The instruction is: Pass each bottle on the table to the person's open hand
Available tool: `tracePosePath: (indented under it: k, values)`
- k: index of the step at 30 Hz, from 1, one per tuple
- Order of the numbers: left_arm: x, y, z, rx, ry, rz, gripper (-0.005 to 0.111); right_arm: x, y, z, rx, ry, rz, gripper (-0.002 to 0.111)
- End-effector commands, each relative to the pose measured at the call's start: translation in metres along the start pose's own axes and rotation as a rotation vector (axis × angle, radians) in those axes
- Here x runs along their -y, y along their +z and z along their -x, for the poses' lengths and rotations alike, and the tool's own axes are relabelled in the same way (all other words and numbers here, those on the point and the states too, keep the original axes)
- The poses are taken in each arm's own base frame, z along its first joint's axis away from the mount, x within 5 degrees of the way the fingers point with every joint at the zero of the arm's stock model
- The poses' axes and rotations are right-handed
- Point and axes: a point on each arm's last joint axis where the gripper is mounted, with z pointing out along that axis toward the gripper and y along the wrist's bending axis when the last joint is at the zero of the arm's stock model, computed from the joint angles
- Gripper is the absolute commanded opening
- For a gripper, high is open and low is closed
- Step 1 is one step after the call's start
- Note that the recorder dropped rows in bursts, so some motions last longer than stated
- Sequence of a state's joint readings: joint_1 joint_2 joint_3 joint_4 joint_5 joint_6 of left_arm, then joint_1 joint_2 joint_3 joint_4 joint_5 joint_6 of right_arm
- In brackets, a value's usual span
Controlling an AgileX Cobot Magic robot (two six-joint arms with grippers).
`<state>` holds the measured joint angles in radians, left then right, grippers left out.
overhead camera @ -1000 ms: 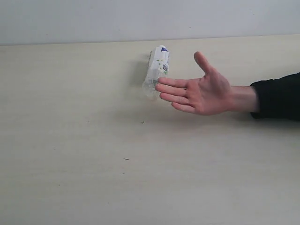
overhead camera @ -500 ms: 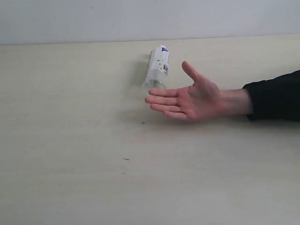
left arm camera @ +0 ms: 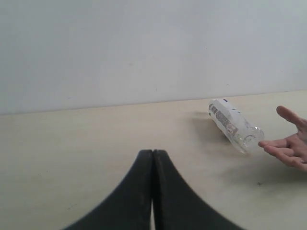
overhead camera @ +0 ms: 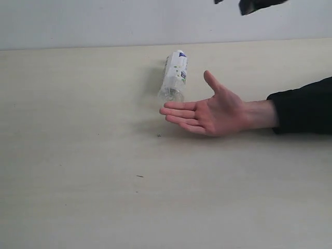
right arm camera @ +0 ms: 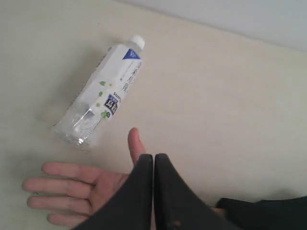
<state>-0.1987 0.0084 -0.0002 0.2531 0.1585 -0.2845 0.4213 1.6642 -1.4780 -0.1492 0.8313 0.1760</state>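
Bottle (overhead camera: pixel 174 78) unmoved, hand (overhead camera: pixel 210 111) lower, arm (overhead camera: pixel 257 5) entering above

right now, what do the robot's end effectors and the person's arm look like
The left end effector and right end effector each have two smooth matte black fingers, broad at the base and curving to narrow tips; no cables or markings show. The person's hand is bare and light-skinned, with a black long sleeve reaching the wrist.

On my feeds left gripper (left arm camera: pixel 152 154) and right gripper (right arm camera: pixel 153 157) are matte black, smooth, tapering to the tip. The person's hand (overhead camera: pixel 210 111): bare pale-pink skin, black sleeve (overhead camera: pixel 303 106) at the wrist.
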Motion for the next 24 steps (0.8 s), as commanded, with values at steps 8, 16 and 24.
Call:
tracePosePath:
  k: [8, 16, 24]
  values:
    - [0.000, 0.000, 0.000, 0.005, -0.008, 0.001, 0.000, -0.032, 0.136, 0.044, -0.200, 0.122, 0.107, 0.043]
    - [0.000, 0.000, 0.000, 0.005, -0.008, 0.001, 0.000, -0.039, 0.169, 0.041, -0.141, 0.193, 0.145, 0.080]
    - [0.000, 0.000, 0.000, 0.005, -0.008, 0.001, 0.000, -0.042, 0.202, 0.029, -0.155, 0.230, 0.142, 0.094]
